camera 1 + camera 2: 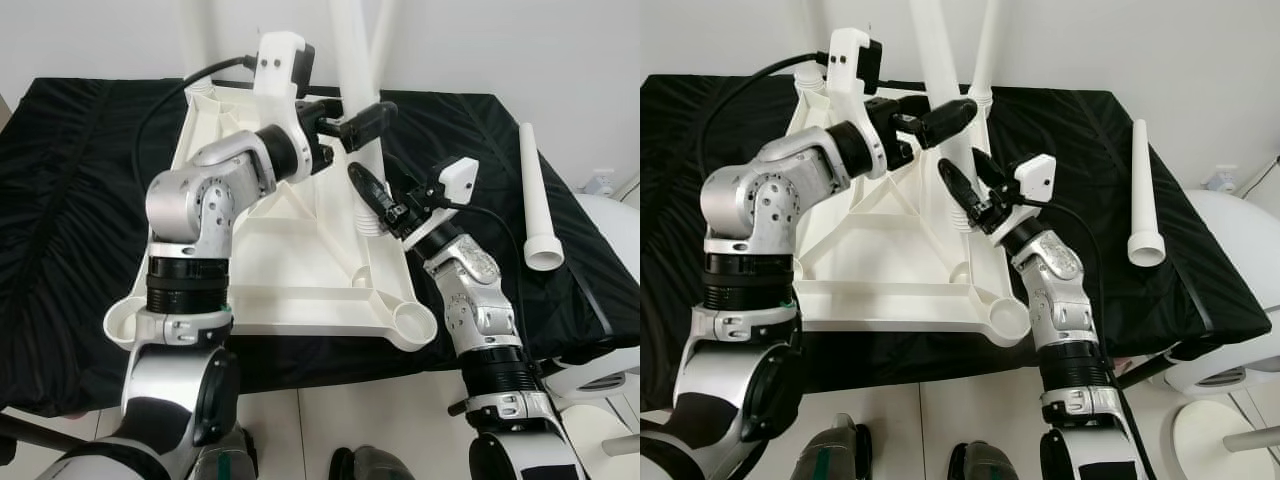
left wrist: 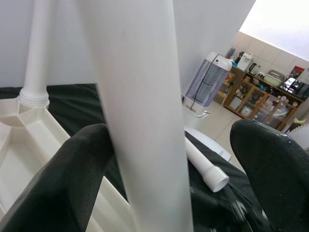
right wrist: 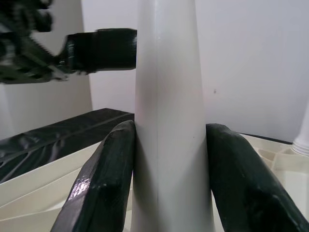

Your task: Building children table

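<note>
Both claws are on the same upright leg (image 1: 357,90), the white tapered one held in the air above the upturned table (image 1: 290,250) that lies on the black-covered tabletop (image 1: 80,200). The right claw (image 1: 378,197) sits low, right by the threaded foot of the leg, which hangs free of any corner socket, and in the right wrist view its two fingers (image 3: 104,179) are pressed against either side of the leg: clamped on it. The left claw (image 1: 355,118) is higher up the same leg. In the left wrist view its fingers (image 2: 67,179) stand apart, one touching the leg, the other well clear, so no grip there.

Here's what matters: the leg's long axis runs straight up through both claws, one above the other. Any twist to seat it, I'd judge, has to turn around that vertical line, with the lower right claw nearest the joint and the left one only steadying.

A spare leg (image 1: 535,195) lies flat on the cloth beyond the right arm, wide end toward the robot. Nearest table corner socket (image 1: 412,322) is open.
</note>
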`<state>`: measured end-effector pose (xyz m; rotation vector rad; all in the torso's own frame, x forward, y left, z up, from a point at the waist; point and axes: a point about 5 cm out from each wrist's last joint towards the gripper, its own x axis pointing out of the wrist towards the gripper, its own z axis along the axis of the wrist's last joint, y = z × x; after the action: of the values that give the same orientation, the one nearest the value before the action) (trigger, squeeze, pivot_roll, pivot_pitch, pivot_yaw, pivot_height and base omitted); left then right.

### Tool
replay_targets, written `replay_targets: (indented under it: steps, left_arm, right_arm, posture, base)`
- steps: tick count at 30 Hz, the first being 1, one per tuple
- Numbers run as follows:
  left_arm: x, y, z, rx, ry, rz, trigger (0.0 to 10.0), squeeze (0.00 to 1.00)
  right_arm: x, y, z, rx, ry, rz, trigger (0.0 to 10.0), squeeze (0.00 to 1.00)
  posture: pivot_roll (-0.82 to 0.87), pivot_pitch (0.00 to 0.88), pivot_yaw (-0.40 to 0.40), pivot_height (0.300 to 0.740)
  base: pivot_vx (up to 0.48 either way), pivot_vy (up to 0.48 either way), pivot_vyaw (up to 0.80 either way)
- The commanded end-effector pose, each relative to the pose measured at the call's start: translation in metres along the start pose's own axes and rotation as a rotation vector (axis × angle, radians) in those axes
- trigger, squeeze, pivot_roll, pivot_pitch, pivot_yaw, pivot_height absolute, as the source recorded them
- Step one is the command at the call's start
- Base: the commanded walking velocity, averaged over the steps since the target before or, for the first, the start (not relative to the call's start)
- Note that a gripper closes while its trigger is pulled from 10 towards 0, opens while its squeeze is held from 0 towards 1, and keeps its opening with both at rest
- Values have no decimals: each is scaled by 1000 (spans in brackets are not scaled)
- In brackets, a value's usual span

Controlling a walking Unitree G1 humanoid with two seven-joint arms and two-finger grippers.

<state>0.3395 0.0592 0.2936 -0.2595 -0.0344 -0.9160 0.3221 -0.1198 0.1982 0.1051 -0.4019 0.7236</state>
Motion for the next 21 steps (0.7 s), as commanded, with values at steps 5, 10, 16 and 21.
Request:
replay_targets:
  steps: [5, 10, 16, 21]
  left_arm:
    - [9, -2, 14, 27, -24, -28, 10000, 0]
    - [12, -1, 16, 18, -36, -18, 10000, 0]
    - [12, 1, 17, 12, -54, -3, 10000, 0]
    - [12, 8, 24, 4, -96, 37, 0, 0]
  right_arm:
    - [-1, 5, 1, -17, 2, 41, 10000, 0]
    - [-2, 6, 1, -24, 5, 36, 10000, 0]
    - [-4, 5, 1, -30, 7, 32, 10000, 0]
    - [-4, 4, 1, -40, 14, 33, 10000, 0]
  posture:
    - [14, 18, -39, 740]
    - [7, 22, -35, 740]
    - [6, 26, -38, 740]
    - [9, 31, -42, 740]
  base:
    - [0, 0, 0]
    - [0, 0, 0]
    - [0, 0, 0]
    - [0, 0, 0]
